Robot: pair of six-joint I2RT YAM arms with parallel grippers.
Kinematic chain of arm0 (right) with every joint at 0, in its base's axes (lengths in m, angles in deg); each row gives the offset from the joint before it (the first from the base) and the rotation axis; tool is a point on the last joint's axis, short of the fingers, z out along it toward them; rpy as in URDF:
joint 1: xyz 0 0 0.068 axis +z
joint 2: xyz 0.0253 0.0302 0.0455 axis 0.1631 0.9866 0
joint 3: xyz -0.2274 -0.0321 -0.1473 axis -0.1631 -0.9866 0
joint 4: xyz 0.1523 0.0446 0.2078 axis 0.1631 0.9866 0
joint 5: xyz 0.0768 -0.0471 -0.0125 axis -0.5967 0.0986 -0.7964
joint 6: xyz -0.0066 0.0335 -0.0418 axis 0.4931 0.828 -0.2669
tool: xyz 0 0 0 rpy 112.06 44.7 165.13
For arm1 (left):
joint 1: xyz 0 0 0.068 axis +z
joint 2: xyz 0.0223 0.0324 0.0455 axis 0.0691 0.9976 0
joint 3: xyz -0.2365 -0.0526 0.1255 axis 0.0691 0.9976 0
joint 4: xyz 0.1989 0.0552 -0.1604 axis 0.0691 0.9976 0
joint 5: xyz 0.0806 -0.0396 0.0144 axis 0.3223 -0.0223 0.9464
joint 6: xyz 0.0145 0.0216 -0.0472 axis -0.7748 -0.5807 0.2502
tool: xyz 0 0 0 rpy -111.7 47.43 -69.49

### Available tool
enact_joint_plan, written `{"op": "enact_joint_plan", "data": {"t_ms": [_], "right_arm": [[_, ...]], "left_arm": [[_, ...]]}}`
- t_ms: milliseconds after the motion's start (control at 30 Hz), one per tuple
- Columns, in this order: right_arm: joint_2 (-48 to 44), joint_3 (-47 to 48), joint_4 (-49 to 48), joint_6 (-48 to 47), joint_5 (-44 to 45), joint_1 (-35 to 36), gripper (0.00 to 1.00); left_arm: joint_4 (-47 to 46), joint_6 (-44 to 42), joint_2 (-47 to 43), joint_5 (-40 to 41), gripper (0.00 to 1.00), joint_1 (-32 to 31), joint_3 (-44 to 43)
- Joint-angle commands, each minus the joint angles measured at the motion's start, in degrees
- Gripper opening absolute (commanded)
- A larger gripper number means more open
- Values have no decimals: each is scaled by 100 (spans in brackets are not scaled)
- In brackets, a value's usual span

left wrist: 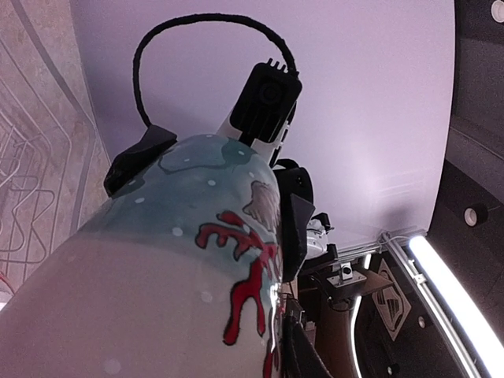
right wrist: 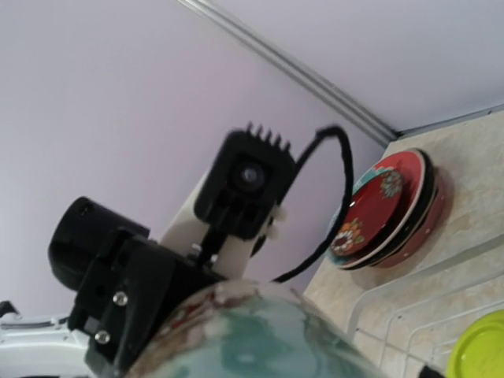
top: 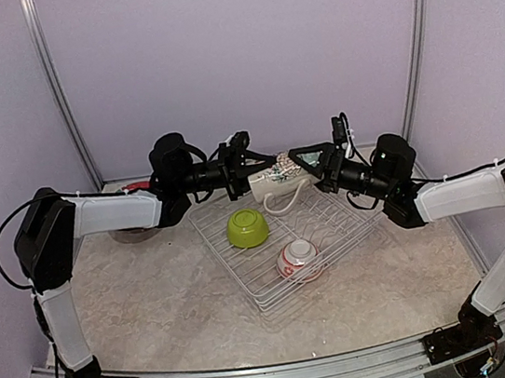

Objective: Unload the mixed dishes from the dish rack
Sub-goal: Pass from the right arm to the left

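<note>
Two pincers meet at the mug [top: 275, 184], which lies sideways in the air over the rack [top: 248, 288]. Right pincer [top: 300, 167] is clamped on the mug's right-hand end, with its fingers [left wrist: 138, 153] on either side of it. Left pincer [top: 250, 172] sits at the opposite end with one finger [right wrist: 118, 315] against the wall; I cannot tell whether it grips. If the right one lets go before the left has a firm hold, the mug would likely drop onto the green bowl [top: 247, 228] or the small bowl [top: 297, 258] in the rack below. Both arms pulling at once could also twist it loose. Plates [right wrist: 386, 213] sit stacked on the counter [top: 155, 297], left of the rack.
</note>
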Motion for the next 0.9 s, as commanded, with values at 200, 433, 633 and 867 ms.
{"op": "enact_joint_plan", "data": {"t_ms": [200, 433, 633, 867], "right_arm": [[22, -9, -266, -20, -126, -17, 17], [-158, -28, 259, -248, 33, -12, 85], [-353, -16, 713, -433, 125, -100, 100], [-398, -37, 860, -451, 11, -221, 100]], "left_arm": [[474, -631, -185, -48, 0, -36, -204], [1260, -1311, -676, 174, 0, 161, -42], [1418, -1503, -1085, 304, 0, 441, 281], [2127, -1863, -1546, 529, 0, 792, 557]]}}
